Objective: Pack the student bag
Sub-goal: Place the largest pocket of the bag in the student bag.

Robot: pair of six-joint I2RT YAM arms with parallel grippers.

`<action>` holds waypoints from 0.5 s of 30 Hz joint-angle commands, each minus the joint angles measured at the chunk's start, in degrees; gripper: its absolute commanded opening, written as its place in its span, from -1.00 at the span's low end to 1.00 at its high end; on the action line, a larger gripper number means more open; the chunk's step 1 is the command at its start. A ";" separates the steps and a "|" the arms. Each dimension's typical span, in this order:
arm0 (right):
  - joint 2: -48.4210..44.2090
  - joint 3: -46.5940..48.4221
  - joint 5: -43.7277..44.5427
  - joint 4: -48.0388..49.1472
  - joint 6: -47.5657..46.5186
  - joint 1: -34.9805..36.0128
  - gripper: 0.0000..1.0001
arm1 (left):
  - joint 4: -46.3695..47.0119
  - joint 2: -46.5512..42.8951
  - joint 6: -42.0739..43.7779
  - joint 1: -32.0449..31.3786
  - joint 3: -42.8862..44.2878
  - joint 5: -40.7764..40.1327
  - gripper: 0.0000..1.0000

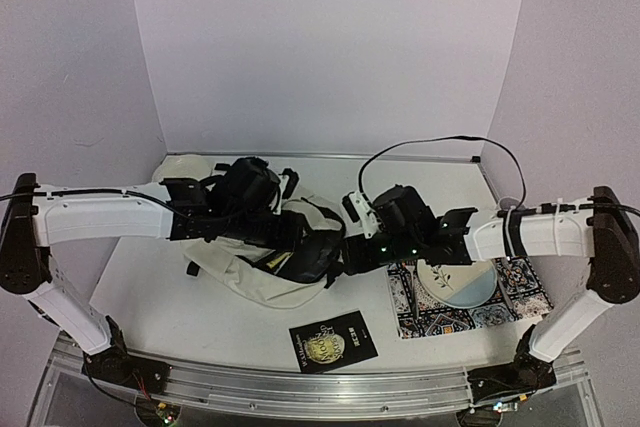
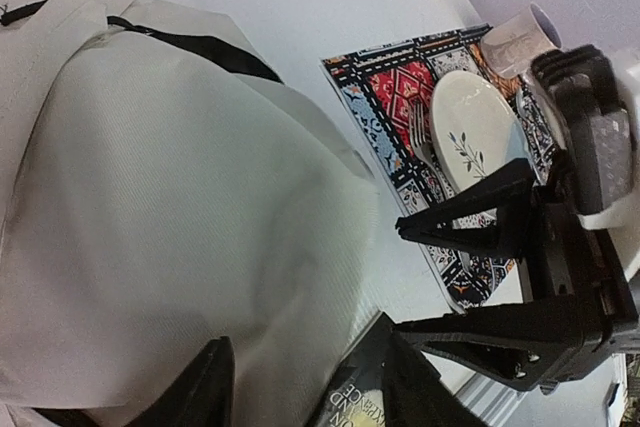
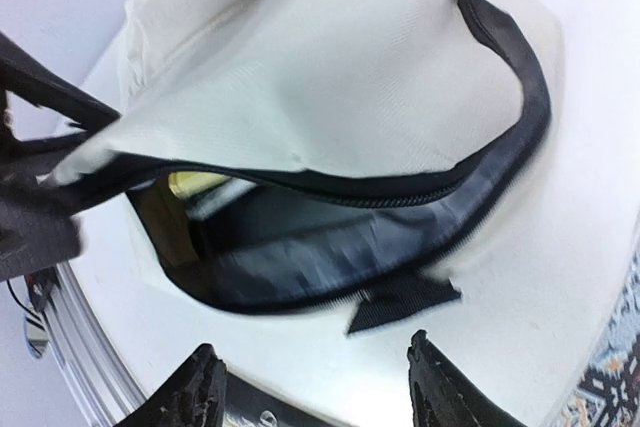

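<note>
right wrist: right claw point(image 3: 312, 372) apart, empty

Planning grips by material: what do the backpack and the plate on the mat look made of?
Student bag: matte woven cream fabric, shown by fine ribbed weave and soft folds. Plate: probably glazed ceramic, smooth off-white with a painted sprig; could be melamine.

The student bag point(image 3: 330, 57) is matt cream woven cloth, while the plate point(image 2: 470, 122) looks smooth and glossy.
</note>
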 commanded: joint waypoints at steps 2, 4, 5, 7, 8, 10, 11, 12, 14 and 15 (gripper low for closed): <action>-3.31 -2.55 -0.08 -11.45 -3.19 0.38 0.42 | -3.76 -4.39 -2.08 -4.80 -1.26 -7.92 0.30; -3.00 -3.06 -2.02 -13.20 -4.18 0.34 0.49 | -4.61 -5.44 -2.47 -6.80 -2.13 -9.51 0.38; -2.67 -3.25 -3.06 -13.80 -4.64 0.35 0.52 | -4.94 -5.89 -2.63 -7.65 -2.68 -10.14 0.42; -1.72 -3.46 -4.56 -14.66 -5.83 0.38 0.55 | -5.28 -6.81 -2.82 -9.90 -3.81 -11.36 0.48; -1.20 -3.37 -4.94 -15.15 -6.35 0.38 0.55 | -5.41 -7.18 -2.85 -11.03 -4.36 -11.98 0.50; -0.16 -2.99 -5.25 -15.88 -7.46 0.38 0.56 | -5.64 -7.80 -3.30 -13.26 -5.41 -13.22 0.55; 0.32 -2.75 -5.15 -16.17 -8.05 0.35 0.57 | -5.76 -8.08 -3.70 -14.31 -6.01 -13.60 0.56; 0.84 -2.47 -5.02 -16.33 -8.60 0.34 0.58 | -5.87 -8.34 -4.17 -15.33 -6.62 -13.92 0.58; 2.24 -1.56 -5.01 -17.15 -9.66 0.38 0.59 | -6.09 -8.59 -6.15 -16.68 -8.18 -14.63 0.59; 3.21 -1.04 -5.05 -18.26 -10.06 0.37 0.59 | -6.19 -8.62 -7.38 -17.12 -8.98 -14.79 0.60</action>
